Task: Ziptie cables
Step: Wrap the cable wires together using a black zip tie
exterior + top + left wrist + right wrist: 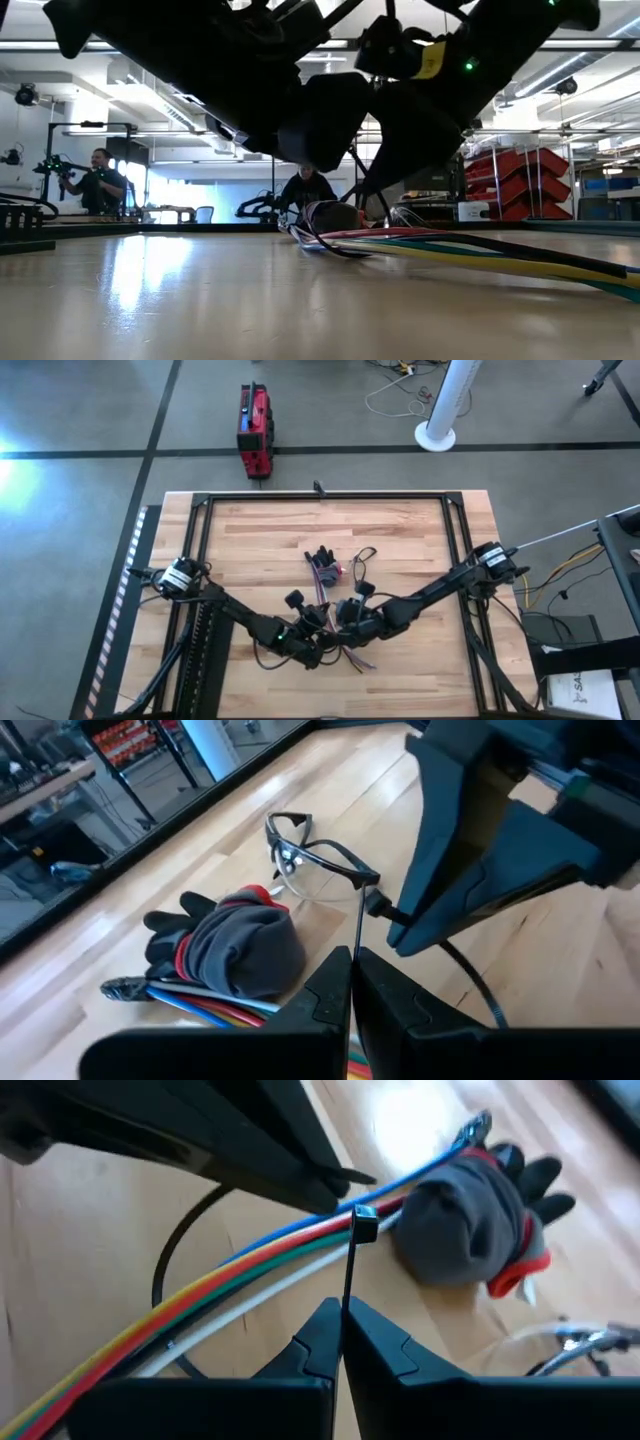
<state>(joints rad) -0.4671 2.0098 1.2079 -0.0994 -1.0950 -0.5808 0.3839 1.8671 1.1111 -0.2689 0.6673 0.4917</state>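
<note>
Wooden table (400, 540), multicoloured cables (200, 1305)

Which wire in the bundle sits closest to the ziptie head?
The white wire, outermost in the cables: the ziptie head sits right by it, the blue wire lying farthest. The right gripper pinches the strap.

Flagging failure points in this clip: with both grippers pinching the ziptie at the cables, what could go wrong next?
The right gripper holds the thin ziptie only at its fingertips, so it may slip while pulling. The left gripper sits very close, so the two could collide. The glove on the cables could drag along.
</note>
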